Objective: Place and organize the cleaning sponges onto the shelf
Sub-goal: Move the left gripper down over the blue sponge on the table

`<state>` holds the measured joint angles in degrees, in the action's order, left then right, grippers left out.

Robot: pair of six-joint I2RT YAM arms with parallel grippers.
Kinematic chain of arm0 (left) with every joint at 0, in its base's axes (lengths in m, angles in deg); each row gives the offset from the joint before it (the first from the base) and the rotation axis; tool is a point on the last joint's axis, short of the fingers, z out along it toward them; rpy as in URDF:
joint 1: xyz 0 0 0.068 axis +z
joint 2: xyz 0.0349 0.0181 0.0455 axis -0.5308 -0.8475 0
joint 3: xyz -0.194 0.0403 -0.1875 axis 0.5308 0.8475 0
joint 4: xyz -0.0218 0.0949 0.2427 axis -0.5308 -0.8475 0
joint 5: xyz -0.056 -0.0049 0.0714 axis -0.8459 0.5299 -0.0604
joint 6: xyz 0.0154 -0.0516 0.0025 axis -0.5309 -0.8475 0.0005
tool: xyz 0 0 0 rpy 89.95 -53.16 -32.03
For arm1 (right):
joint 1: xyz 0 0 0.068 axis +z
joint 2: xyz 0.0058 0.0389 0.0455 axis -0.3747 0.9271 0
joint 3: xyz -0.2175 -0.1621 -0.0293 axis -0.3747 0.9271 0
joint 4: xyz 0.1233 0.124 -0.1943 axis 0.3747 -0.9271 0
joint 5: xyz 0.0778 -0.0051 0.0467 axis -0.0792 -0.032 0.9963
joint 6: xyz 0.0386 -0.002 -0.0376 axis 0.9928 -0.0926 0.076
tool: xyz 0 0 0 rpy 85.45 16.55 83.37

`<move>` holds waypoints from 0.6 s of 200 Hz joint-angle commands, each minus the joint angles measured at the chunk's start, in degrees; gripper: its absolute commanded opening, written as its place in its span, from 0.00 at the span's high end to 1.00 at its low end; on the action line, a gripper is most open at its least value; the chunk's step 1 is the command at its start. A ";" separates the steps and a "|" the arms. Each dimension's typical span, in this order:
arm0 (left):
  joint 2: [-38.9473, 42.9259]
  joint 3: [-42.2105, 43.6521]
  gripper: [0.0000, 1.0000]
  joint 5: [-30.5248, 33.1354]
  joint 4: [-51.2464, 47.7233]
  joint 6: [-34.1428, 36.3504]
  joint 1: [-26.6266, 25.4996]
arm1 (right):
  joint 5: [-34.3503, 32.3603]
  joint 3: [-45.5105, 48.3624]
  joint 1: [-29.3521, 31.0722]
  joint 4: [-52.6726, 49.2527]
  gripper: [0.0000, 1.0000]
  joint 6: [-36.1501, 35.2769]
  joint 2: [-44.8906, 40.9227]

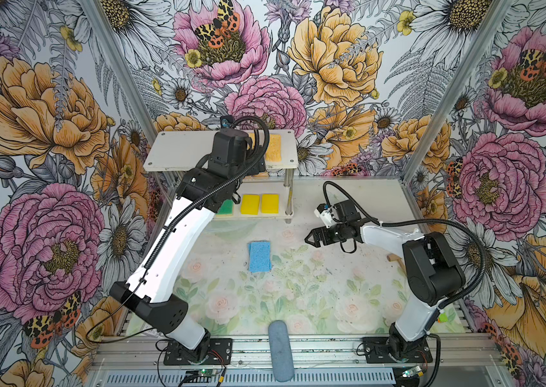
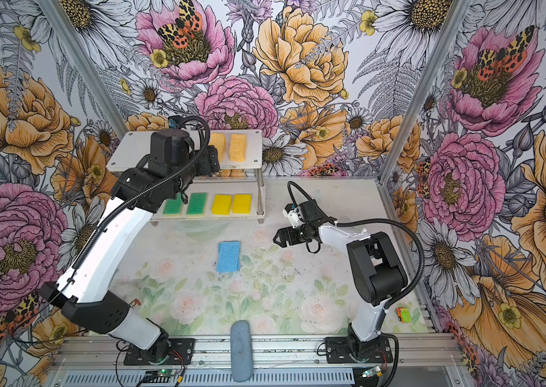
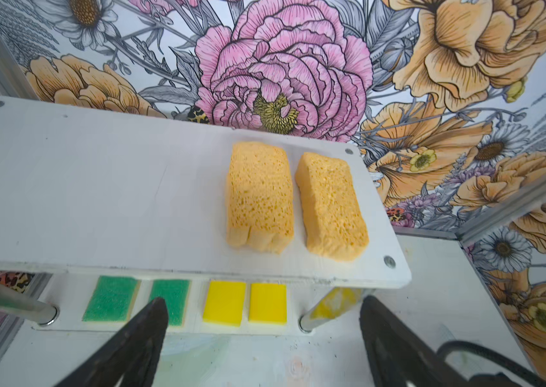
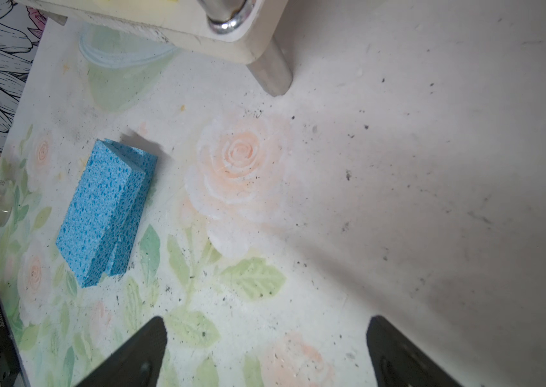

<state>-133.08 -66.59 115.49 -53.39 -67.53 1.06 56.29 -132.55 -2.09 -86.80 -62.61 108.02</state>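
**Sponge placement: six shelved, two outstanding**

Two pale orange sponges [image 3: 259, 197] lie side by side on the top board of the shelf [image 3: 97, 201], just ahead of the left pincer [image 3: 264, 303], which is released and empty. Green sponges [image 3: 110, 298] and yellow sponges [image 2: 222, 204] sit on the lower board beneath it. Two blue sponges [image 4: 104, 214], stacked askew, lie on the bench [image 4: 398, 167], apart from the right pincer [image 4: 266, 321], likewise released.

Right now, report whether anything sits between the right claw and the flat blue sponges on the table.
Nothing visible. Only bare floral tabletop lies between the open right claw and the two stacked flat blue sponges.
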 commanded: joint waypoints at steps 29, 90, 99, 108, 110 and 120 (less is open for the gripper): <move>12.86 26.94 0.01 2.01 4.30 -8.53 -2.61 | 0.52 -1.06 0.29 0.67 0.04 0.43 -1.04; 24.07 55.45 0.01 -2.15 14.39 -19.47 -6.03 | 1.58 -2.74 0.38 0.68 0.04 1.20 1.66; 24.61 57.95 0.01 -2.36 15.68 -20.57 -6.39 | 1.76 -2.93 0.38 0.61 0.04 1.31 1.86; 24.99 60.15 0.01 -2.40 16.93 -21.10 -6.75 | 1.75 -3.01 0.38 0.73 0.04 1.39 2.06; 25.08 60.54 0.01 -2.36 17.29 -21.13 -6.82 | 1.71 -3.04 0.42 0.76 0.04 1.39 2.13; 24.99 62.64 0.01 -1.91 18.38 -21.81 -7.29 | 1.68 -3.19 0.51 0.77 0.04 1.40 2.40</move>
<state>-109.34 -7.62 114.33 -41.89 -85.14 -5.30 57.14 -134.02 -2.09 -86.80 -61.85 109.16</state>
